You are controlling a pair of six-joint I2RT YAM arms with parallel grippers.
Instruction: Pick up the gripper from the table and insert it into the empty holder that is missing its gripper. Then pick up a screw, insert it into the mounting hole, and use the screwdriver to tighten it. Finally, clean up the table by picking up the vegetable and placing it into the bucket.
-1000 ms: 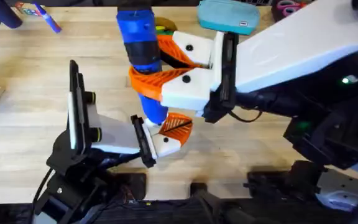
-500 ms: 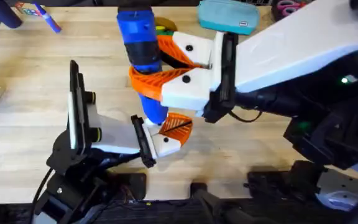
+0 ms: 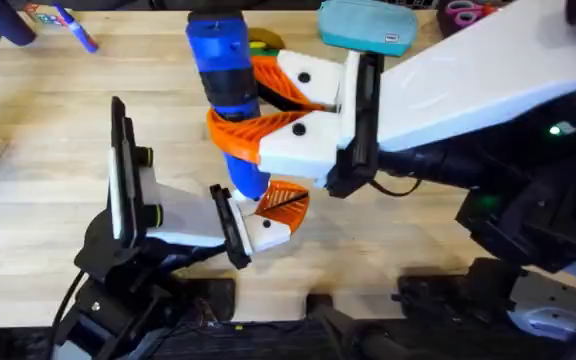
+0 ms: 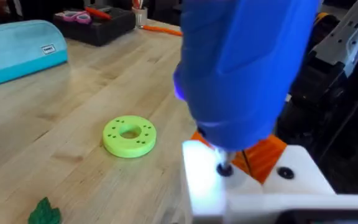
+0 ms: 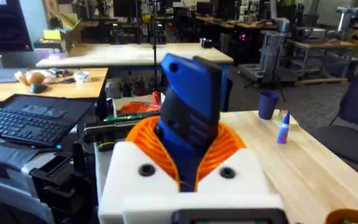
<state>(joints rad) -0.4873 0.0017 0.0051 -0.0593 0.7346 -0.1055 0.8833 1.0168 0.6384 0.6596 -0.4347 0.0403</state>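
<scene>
- One right gripper (image 3: pixel 253 110), its orange ribbed fingers closed around one blue screwdriver (image 3: pixel 223 70), held upright.
- Directly under it, the screwdriver's narrow tip meets one white holder (image 3: pixel 268 232) with one small orange gripper (image 3: pixel 286 200) piece seated in it.
- One left gripper (image 3: pixel 236 228) at the holder; its fingers are closed.
- The left wrist view adds, beyond the holder, one green ring (image 4: pixel 129 135), one green vegetable (image 4: pixel 45 213) and one teal case (image 4: pixel 17 50).

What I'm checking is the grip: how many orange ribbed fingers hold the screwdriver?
2, both on the right gripper: one finger at the far side of the screwdriver, the other at its near side. None looks hidden.
</scene>
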